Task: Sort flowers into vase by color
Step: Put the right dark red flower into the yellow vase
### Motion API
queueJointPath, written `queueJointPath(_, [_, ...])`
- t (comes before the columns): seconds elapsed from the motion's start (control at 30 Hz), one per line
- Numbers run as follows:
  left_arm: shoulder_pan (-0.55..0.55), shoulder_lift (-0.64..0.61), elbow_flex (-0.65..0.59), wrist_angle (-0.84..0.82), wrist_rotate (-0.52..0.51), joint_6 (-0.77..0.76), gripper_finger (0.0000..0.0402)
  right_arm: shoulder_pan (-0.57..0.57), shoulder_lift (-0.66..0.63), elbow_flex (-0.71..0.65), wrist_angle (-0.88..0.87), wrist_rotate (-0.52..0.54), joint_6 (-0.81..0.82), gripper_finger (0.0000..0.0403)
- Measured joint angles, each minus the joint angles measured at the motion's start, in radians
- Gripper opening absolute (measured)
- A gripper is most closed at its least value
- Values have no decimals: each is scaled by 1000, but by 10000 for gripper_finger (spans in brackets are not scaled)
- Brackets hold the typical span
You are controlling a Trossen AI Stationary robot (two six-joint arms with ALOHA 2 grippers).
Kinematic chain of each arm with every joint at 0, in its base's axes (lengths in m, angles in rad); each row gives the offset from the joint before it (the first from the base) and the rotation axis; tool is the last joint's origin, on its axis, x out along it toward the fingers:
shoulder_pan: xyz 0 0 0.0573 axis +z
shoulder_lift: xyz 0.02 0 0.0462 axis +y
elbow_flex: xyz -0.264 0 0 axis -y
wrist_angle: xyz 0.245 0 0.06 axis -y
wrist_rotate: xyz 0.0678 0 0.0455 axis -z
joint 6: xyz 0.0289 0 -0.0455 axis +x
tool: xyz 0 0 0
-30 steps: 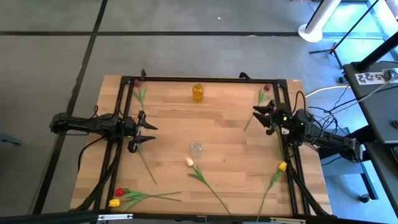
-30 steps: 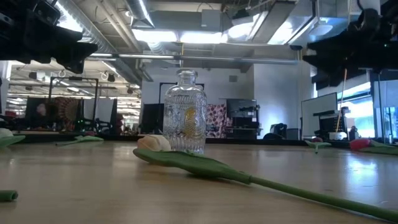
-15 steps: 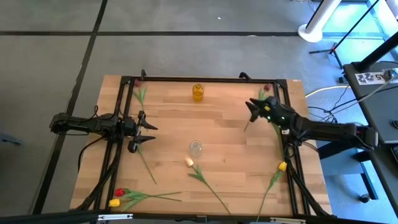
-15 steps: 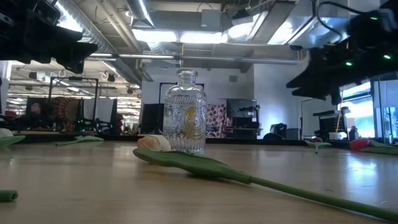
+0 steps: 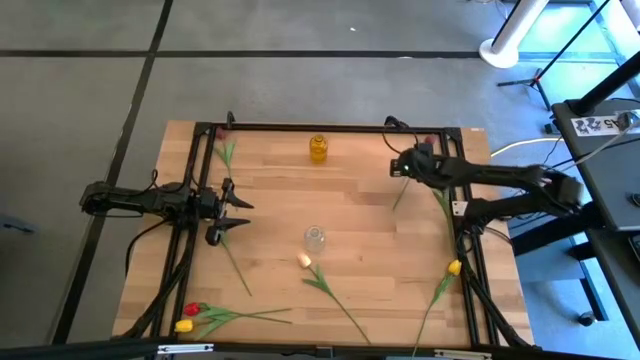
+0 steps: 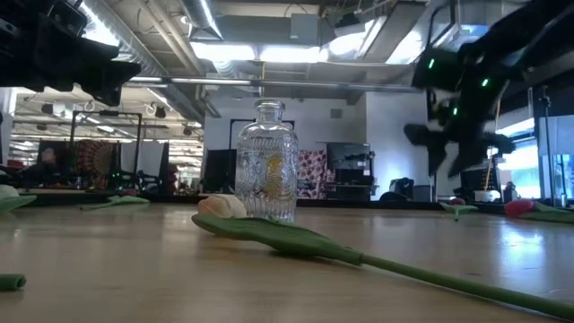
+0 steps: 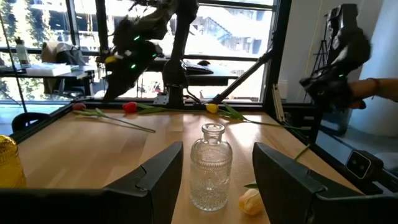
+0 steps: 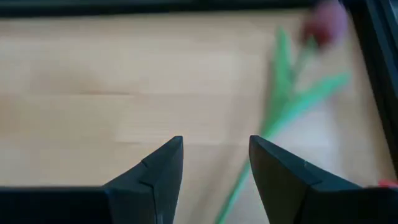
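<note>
Now you are hovering the right gripper (image 5: 403, 163), jaws parted and empty, over the purple tulip (image 8: 321, 26) lying by the tabletop's far right corner. Its thin stem (image 8: 245, 171) looks light and floppy, so you are likely best pinching mid-stem. The left gripper (image 5: 238, 213) is waiting open near the left edge.

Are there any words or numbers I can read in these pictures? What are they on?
None can be read.
White sheet on the dark desk beside the table: black marks, too small and blurred to read.
Clear bottle: only a bumpy pattern, no label.
Yellow bottle: no label visible.
Arms: only green lights, no writing.
</note>
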Motion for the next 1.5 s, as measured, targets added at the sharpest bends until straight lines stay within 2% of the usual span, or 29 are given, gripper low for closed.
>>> queueJointPath(0.17, [0, 0, 0, 0, 0, 0, 190, -172, 101, 0, 14, -62, 36, 186])
queueJointPath(0.33, [0, 0, 0, 0, 0, 0, 190, -283, 163, 2, 73, -73, 44, 220])
queueJointPath(0.47, [0, 0, 0, 0, 0, 0, 190, -367, 216, 2, 181, -143, 65, 229])
queueJointPath(0.6, [0, 0, 0, 0, 0, 0, 190, -395, 247, 5, 153, -182, 105, 198])
queueJointPath(0.83, [0, 0, 0, 0, 0, 0, 190, -393, 260, 6, 132, -176, 109, 101])
queueJointPath(0.97, [0, 0, 0, 0, 0, 0, 190, -365, 256, 6, 132, -168, 113, 32])
queueJointPath(1.03, [0, 0, 0, 0, 0, 0, 190, -341, 241, 8, 135, -181, 111, 12])
queueJointPath(1.17, [0, 0, 0, 0, 0, 0, 190, -268, 193, 51, 136, -156, 79, 19])
queueJointPath(1.3, [0, 0, 0, 0, 0, 0, 190, -140, 135, 139, 155, -52, 11, 7])
queueJointPath(1.4, [0, 0, 0, 0, 0, 0, 190, -27, 100, 210, 261, 28, -95, 12])
queueJointPath(1.5, [0, 0, 0, 0, 0, 0, 190, 89, 95, 264, 459, 88, -256, 8])
